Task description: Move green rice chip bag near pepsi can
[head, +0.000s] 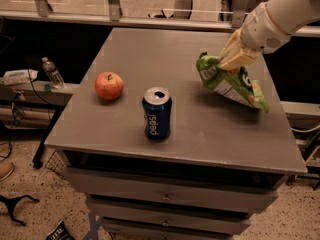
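The green rice chip bag [231, 83] hangs tilted over the right side of the grey table [120, 129], its lower end close to the tabletop. My gripper [226, 60] comes in from the upper right and is shut on the bag's top left corner. The pepsi can [157, 113] stands upright near the table's front middle, well to the left of the bag and apart from it.
A red apple [109, 85] sits on the table left of the can. A water bottle [52, 72] stands on a low shelf beyond the table's left edge. Drawers run below the table's front edge.
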You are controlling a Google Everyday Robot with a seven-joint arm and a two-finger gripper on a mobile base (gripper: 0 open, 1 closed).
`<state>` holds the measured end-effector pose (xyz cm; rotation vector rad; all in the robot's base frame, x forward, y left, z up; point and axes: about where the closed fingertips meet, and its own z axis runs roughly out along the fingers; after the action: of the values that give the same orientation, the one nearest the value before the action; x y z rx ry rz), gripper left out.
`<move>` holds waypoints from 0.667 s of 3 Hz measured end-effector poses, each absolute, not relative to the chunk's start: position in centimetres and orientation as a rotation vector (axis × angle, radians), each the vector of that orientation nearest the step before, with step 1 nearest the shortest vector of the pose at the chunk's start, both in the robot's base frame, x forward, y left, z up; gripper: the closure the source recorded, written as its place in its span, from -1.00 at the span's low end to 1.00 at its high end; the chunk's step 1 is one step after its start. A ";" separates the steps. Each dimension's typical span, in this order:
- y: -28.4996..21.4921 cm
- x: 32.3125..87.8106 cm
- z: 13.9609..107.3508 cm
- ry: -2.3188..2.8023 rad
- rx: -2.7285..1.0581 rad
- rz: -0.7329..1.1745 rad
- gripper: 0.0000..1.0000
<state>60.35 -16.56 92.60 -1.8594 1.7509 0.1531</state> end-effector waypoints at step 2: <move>-14.8 55.4 91.2 1.705 -2.046 0.140 1.00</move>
<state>55.40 -14.83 91.17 -2.0464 1.7048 0.1399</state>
